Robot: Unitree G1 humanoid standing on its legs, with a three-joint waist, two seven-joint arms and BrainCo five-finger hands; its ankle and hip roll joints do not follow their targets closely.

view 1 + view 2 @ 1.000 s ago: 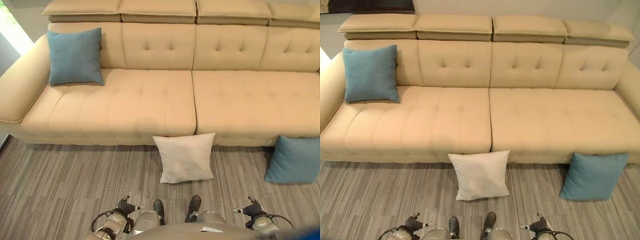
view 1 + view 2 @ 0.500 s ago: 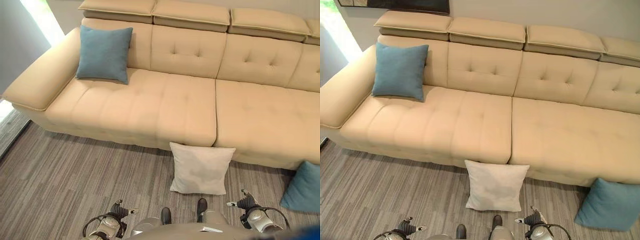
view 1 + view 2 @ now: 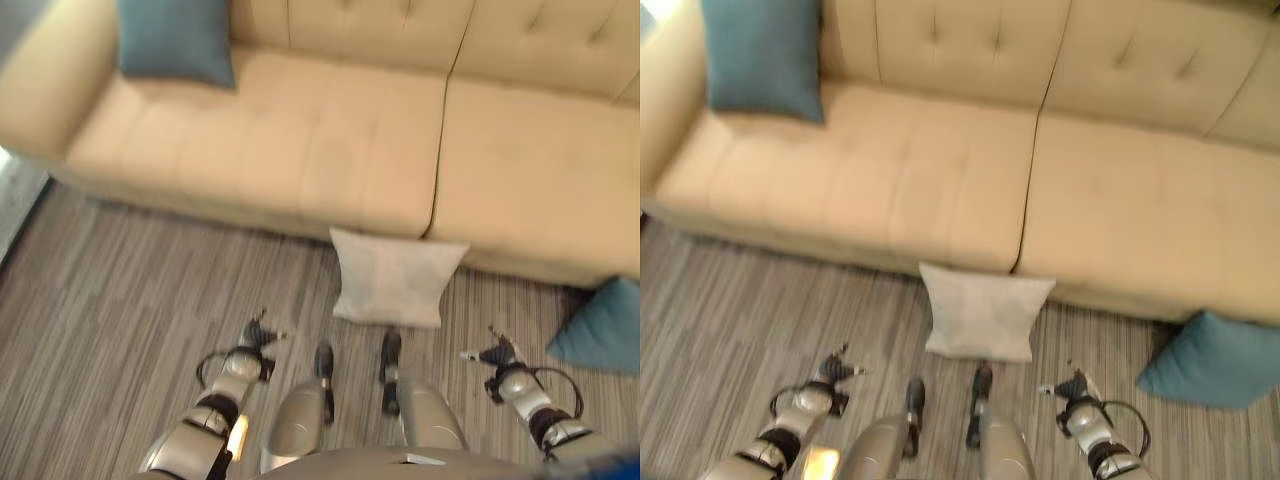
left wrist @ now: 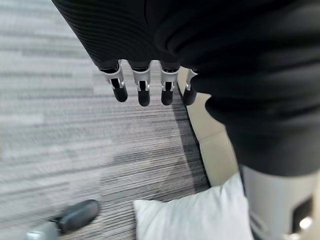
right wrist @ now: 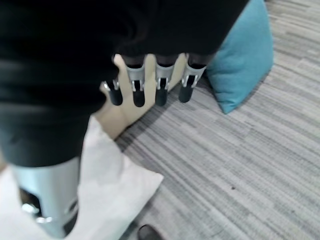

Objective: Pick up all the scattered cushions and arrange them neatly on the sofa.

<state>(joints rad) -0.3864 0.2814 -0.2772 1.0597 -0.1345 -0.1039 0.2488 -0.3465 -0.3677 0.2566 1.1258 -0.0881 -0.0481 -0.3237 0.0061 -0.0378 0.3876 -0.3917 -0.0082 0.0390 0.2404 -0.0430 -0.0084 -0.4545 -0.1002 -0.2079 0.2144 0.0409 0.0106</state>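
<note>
Your left hand (image 3: 252, 335) and right hand (image 3: 497, 353) hang empty, fingers relaxed. The white cushion (image 3: 392, 279) leans on the sofa (image 3: 330, 140) at 12 o'clock, 1 teal cushion (image 3: 606, 325) at 3. Reach unevenly and the white cushion could slip flat.

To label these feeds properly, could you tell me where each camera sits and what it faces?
Left eye view: on the head, looking down at sofa, white cushion, both arms.
Right eye view: same scene, slightly offset; teal floor cushion.
Left wrist view: along left robot hand, open, toward floor and the white cushion.
Right wrist view: along right robot hand, open, toward both floor cushions.
All share the white cushion.
</note>
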